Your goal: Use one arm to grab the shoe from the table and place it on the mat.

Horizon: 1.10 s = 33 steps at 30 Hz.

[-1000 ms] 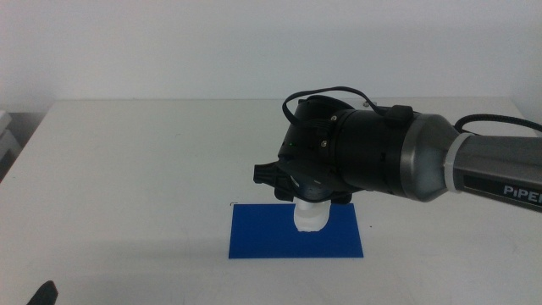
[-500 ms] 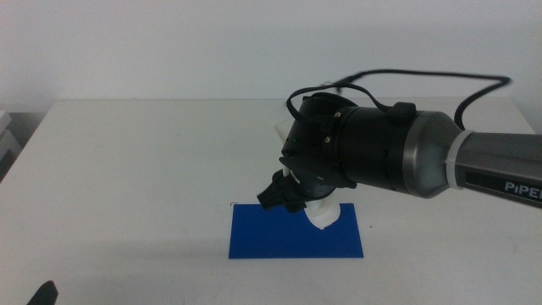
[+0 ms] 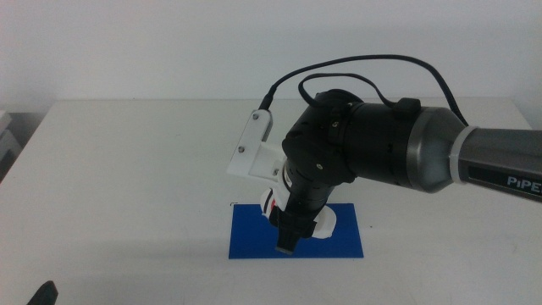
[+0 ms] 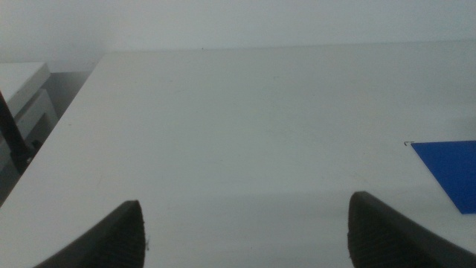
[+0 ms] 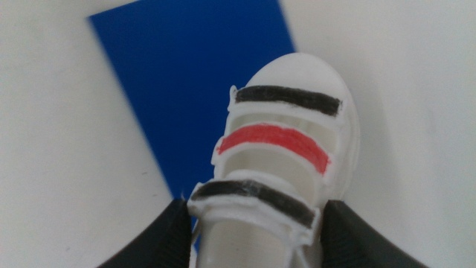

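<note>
The right arm [image 3: 381, 157] reaches in over the dark blue mat [image 3: 254, 241] with its wrist turned steeply down. My right gripper [image 3: 288, 241] is shut on the white shoe [image 3: 325, 224]. In the right wrist view the shoe [image 5: 286, 141], with two black stripes and one red, sits between the dark jaws of the right gripper [image 5: 256, 238], and the mat [image 5: 186, 89] lies behind it. I cannot tell whether the shoe touches the mat. My left gripper [image 4: 245, 231] waits open and empty at the table's near left corner.
The white table [image 3: 127, 169] stretches wide to the left and behind the mat. A corner of the mat [image 4: 450, 167] shows in the left wrist view. The left gripper's tip [image 3: 42, 294] pokes in at the bottom left of the middle view.
The right arm's wrist has rolled and pitched down, bringing its white camera mount into view. The shoe has turned with it and shifted slightly left over the mat.
</note>
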### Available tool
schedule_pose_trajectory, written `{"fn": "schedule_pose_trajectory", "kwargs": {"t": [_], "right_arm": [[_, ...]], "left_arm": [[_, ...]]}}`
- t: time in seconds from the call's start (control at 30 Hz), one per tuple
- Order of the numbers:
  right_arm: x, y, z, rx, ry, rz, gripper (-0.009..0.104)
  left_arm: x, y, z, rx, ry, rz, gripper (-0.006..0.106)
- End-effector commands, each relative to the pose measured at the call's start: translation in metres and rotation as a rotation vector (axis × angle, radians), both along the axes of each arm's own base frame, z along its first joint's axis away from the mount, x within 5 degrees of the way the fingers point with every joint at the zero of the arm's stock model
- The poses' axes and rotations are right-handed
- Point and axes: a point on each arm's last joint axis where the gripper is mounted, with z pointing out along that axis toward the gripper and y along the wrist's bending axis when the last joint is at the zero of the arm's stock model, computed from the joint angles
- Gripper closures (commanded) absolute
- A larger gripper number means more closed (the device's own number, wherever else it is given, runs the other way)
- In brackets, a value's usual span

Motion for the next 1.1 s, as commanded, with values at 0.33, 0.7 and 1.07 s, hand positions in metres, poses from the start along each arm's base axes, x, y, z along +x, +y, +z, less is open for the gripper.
{"fn": "schedule_pose_trajectory", "kwargs": {"t": [0.33, 0.7, 1.07], "right_arm": [[0.016, -0.017, 0.031, 0.137, -0.036, 0.214, 0.099], [0.026, -0.029, 0.033, 0.143, -0.064, 0.478, 0.099], [0.035, -0.044, 0.031, 0.188, 0.001, 0.336, 0.099]], "left_arm": [[0.001, 0.0, 0.006, -0.016, -0.086, 0.003, 0.007], [0.001, 0.0, 0.006, -0.016, -0.086, 0.003, 0.007], [0.001, 0.0, 0.006, -0.016, -0.086, 0.003, 0.007]]}}
